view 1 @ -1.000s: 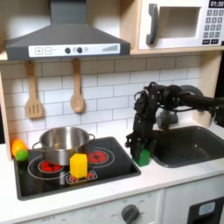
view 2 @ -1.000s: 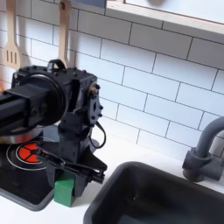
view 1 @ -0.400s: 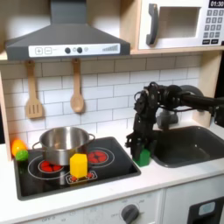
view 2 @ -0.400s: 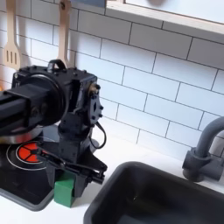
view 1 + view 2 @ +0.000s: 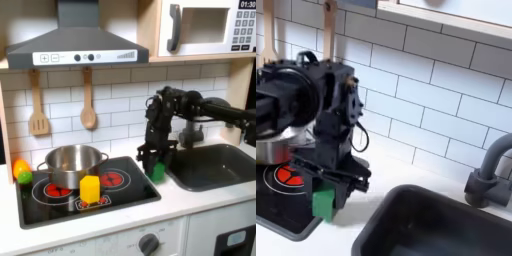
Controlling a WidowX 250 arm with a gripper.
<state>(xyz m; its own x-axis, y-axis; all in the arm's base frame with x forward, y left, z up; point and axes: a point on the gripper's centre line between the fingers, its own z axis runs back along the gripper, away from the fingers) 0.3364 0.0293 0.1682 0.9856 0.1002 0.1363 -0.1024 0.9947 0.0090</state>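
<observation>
The green block (image 5: 157, 171) sits pinched in my gripper (image 5: 155, 166), low over the table (image 5: 180, 205) between the stove (image 5: 130, 190) on the first exterior view's left and the sink (image 5: 215, 165) on its right, so I should grip firmly and move it level, clear of the stove's edge.

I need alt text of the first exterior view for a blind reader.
A black robot arm's end effector grips a green block between the stove and the sink. A steel pot and a yellow block sit on the stove.
</observation>
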